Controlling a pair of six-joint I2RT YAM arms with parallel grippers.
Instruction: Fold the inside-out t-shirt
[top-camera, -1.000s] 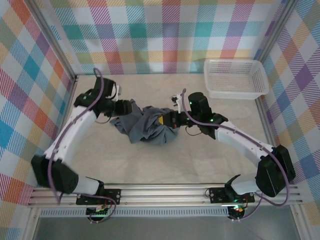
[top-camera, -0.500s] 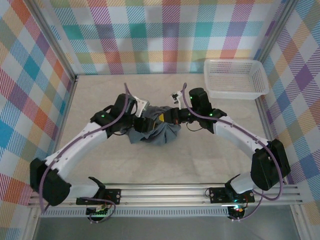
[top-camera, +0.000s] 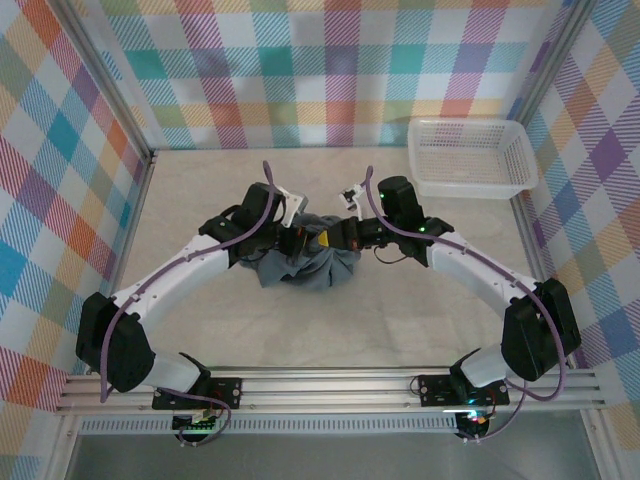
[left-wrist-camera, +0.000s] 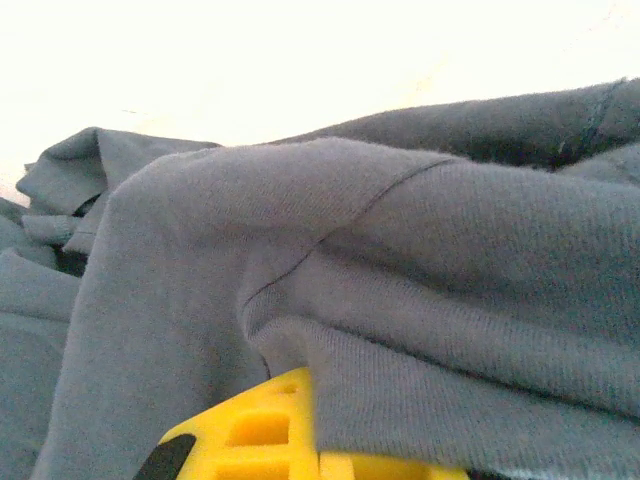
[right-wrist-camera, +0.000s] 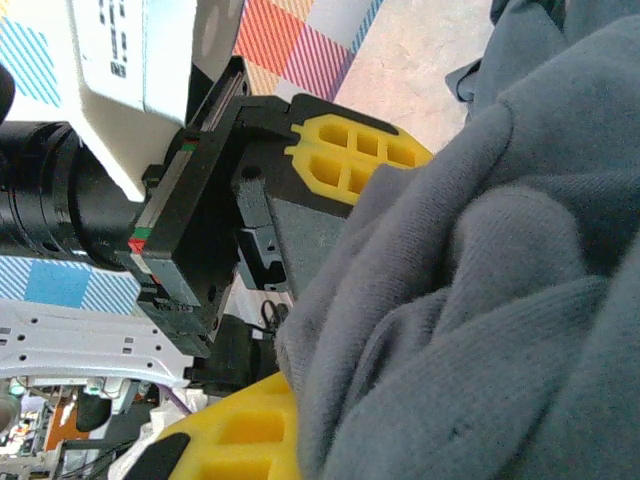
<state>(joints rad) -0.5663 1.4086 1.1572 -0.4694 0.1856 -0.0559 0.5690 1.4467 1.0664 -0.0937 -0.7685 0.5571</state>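
One mesh basket (top-camera: 465, 160) far right, t-shirt (top-camera: 300, 268) bunched

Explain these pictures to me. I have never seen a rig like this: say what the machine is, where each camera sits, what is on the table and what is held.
These are two robot arms bolted at the near edge of a table. The wide picture looks down from above and behind them. The two close-ups come from cameras on each wrist, so yellow fingers poke into view. On the table lies a crumpled grey t-shirt, and a white mesh basket stands in the far right corner. The left gripper and right gripper meet at the shirt, each shut on its cloth.
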